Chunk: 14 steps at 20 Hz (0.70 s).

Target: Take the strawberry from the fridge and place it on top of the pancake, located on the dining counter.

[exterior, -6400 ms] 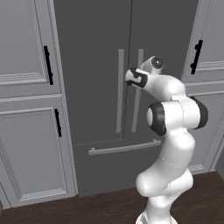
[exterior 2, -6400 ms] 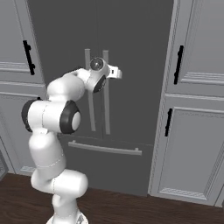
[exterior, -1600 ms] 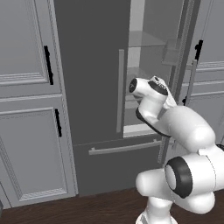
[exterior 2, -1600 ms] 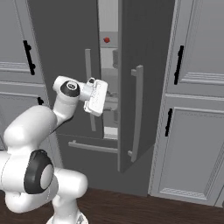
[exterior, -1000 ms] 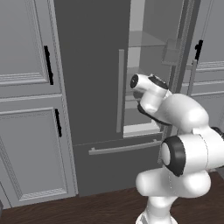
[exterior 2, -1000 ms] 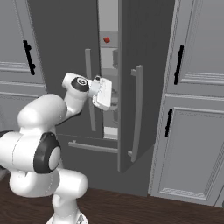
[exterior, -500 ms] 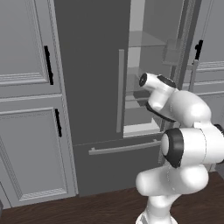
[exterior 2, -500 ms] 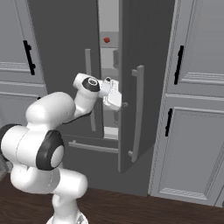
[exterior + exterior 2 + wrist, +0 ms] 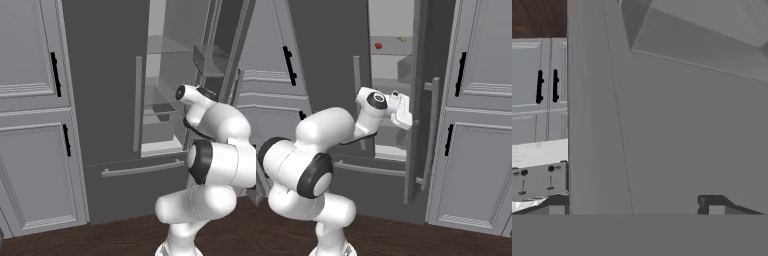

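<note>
The arm is bent at the elbow and reaches forward to the fridge [image 9: 326, 55], whose right door [image 9: 418, 100] stands open. The gripper [image 9: 637, 202] is right at the inner side of this door, fingers [image 9: 712, 204] wide apart, holding nothing. The strawberry [image 9: 378, 45] lies on a high shelf inside, far behind.
</note>
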{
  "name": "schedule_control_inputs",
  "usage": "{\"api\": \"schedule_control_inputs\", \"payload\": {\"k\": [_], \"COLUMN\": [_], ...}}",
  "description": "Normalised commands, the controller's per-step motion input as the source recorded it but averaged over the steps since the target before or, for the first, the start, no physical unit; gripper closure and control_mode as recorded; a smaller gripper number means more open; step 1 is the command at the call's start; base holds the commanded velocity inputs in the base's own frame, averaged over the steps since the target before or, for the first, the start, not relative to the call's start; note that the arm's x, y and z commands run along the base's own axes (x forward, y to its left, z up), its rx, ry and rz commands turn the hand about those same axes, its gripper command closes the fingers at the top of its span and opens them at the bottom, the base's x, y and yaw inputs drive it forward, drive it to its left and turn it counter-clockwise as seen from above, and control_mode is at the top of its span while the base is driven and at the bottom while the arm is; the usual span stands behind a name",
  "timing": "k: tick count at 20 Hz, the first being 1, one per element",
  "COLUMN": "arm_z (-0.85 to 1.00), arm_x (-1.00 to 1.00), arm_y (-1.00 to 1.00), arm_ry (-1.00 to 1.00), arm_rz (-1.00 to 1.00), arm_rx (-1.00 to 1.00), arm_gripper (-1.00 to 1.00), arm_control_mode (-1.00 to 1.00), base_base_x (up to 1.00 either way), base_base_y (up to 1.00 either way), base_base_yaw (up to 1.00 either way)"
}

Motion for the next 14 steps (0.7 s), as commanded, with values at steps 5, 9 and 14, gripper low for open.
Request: {"api": "schedule_control_inputs", "payload": {"k": [5, 9, 14], "arm_z": [0.00, 0.00, 0.00], "arm_x": [-0.08, -0.21, -0.25], "arm_y": [-0.93, -0.47, -0.09], "arm_ry": [0.00, 0.00, -0.01], "arm_rz": [0.00, 0.00, 0.00], "arm_rx": [0.00, 0.00, 0.00], "arm_gripper": [-1.00, -1.00, -1.00], "arm_control_mode": [-1.00, -1.00, -1.00], "base_base_x": [0.00, 0.00, 0.00], "base_base_y": [0.00, 0.00, 0.00], "base_base_yaw": [0.00, 0.00, 0.00]}}
